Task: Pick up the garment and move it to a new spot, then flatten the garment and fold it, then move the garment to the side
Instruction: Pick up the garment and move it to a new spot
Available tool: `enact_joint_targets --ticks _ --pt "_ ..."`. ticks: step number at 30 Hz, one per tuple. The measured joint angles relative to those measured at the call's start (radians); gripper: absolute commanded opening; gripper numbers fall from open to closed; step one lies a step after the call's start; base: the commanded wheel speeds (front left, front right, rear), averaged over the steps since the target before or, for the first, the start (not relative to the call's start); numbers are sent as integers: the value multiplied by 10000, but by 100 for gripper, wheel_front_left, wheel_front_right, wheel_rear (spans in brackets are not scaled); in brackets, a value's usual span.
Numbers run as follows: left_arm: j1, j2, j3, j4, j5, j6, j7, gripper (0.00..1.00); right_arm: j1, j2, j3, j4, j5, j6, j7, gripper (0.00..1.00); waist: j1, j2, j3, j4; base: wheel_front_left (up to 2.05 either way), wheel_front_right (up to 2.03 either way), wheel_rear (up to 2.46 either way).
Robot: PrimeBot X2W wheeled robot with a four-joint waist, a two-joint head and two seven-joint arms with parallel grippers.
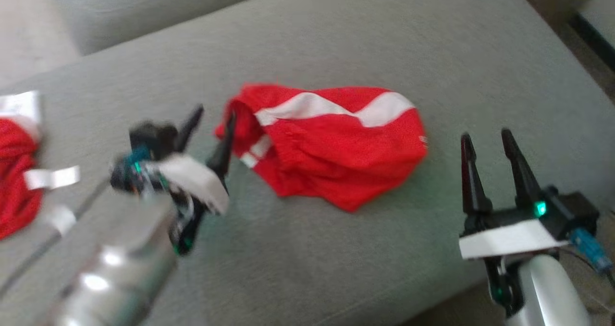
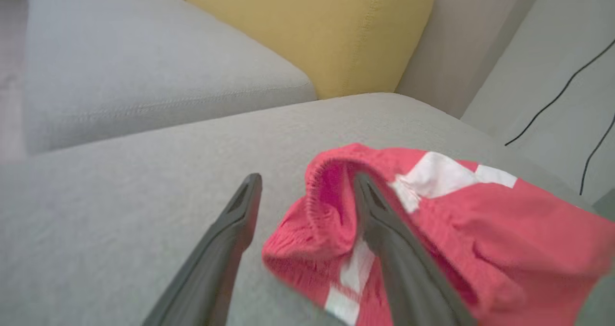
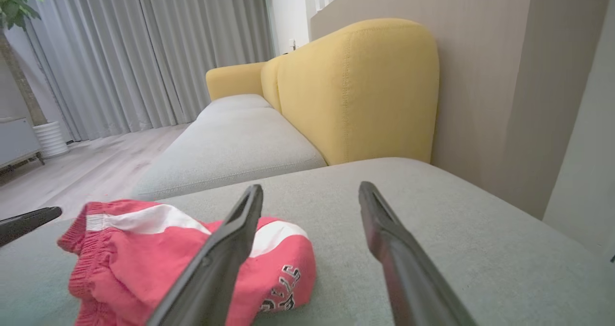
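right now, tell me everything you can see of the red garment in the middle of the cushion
The red garment looks like thin mesh fabric with white stripes, a gathered elastic waistband at its left end and printed lettering near its right end. It lies crumpled in a loose heap on the grey cushion. The left gripper is open at the waistband, with one finger against or just inside the opening and nothing pinched. The right gripper is apart from it.

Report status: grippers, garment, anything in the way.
Left gripper open, one finger at the waistband of the red shorts, nothing held. Right gripper open, apart from them. Shorts crumpled on grey sofa cushion. Second red garment at far left.
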Motion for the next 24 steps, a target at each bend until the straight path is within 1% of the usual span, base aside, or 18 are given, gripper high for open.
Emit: enact_joint_targets --ticks 1,2,6,8,10,12,14,15,17,19,20,24 --pt "439 -61 384 -270 138 178 0 100 137 0 -61 33 -102 0 -2 100 0 0 -80 209 0 0 0" --pt "439 -61 384 -270 138 178 0 100 137 0 -61 33 -102 0 -2 100 0 0 -80 209 0 0 0" --pt "2190 -299 1588 -1271 991 587 0 100 602 0 -320 265 -464 0 0 100 0 0 -407 1136 0 0 0" --pt "3291 -500 2466 -2050 1542 890 0 100 820 13 -458 326 -566 0 0 100 0 0 -611 1647 0 0 0" --pt "4412 -696 3300 -2924 2495 1304 0 100 1075 13 -673 314 -558 0 0 100 0 0 -828 2156 0 0 0" --pt "5464 -899 4105 -3835 3749 1791 0 100 1343 15 -880 299 -610 0 0 100 -1 0 -1025 2655 0 0 0" --pt "6474 -1258 5106 -4788 4742 2063 0 100 1626 15 -986 282 -715 0 0 100 0 0 -1221 3160 0 0 0" --pt "6917 -1413 5534 -5237 5208 2128 -2 100 1735 17 -965 290 -757 0 0 100 -1 0 -1315 3383 0 0 0" --pt "7692 -1668 6176 -6009 6073 2069 -2 100 1918 21 -905 272 -936 0 0 100 0 0 -1517 3778 0 0 0" --pt "8292 -1900 6702 -6613 6642 1860 -4 100 2100 31 -857 255 -1045 0 0 100 0 0 -1733 4088 0 0 0" --pt "8720 -2033 7072 -7016 7074 1662 -17 100 2299 31 -798 255 -1143 0 0 100 -1 0 -1959 4298 0 0 0" --pt "9165 -2071 7292 -7331 7881 1361 -33 100 2609 33 -562 270 -1235 0 0 100 -1 0 -2291 4471 0 0 0"
